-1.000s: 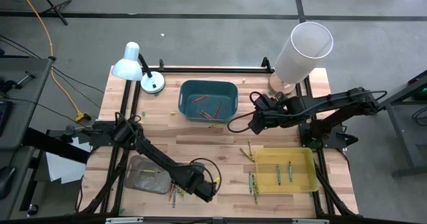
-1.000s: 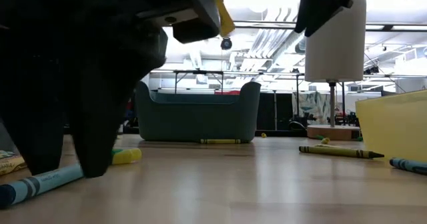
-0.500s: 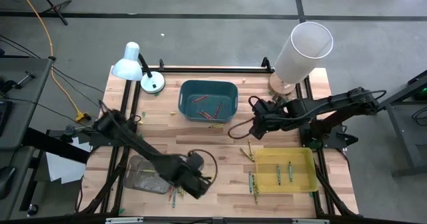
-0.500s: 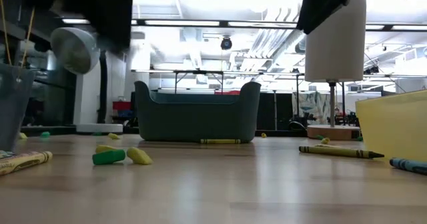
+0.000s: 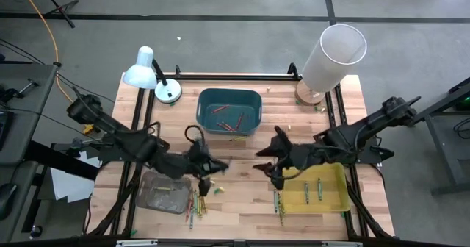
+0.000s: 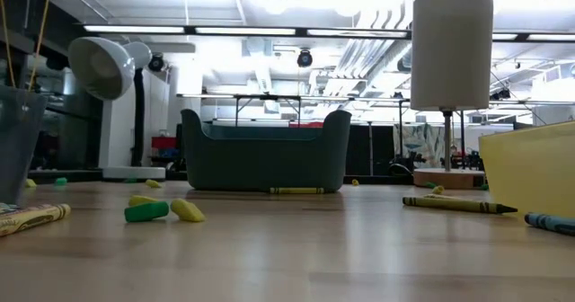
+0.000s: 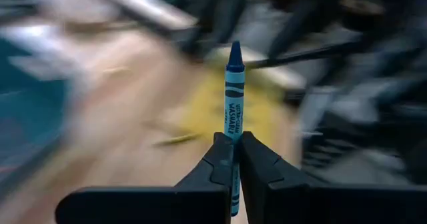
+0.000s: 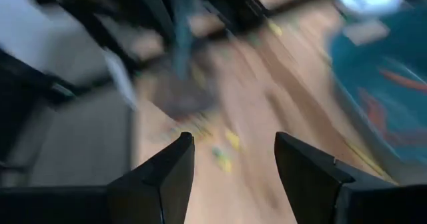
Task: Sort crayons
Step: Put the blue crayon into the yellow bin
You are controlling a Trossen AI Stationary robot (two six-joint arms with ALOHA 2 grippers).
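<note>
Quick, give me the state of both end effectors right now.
Left end effector: closed on a slim blue wax crayon.
Right end effector: open, holding nothing.

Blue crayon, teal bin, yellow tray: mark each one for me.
Blue crayon (image 7: 234, 101): left wrist view, on its label, above the fingers.
Teal bin (image 5: 203, 100): high view, on its left rim.
Yellow tray (image 5: 339, 190): high view, on bare floor near its right wall.

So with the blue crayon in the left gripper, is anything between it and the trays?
Nothing visible. The left gripper is shut on the blue crayon above bare wood in the table's middle; the teal tray and yellow tray lie open.
</note>
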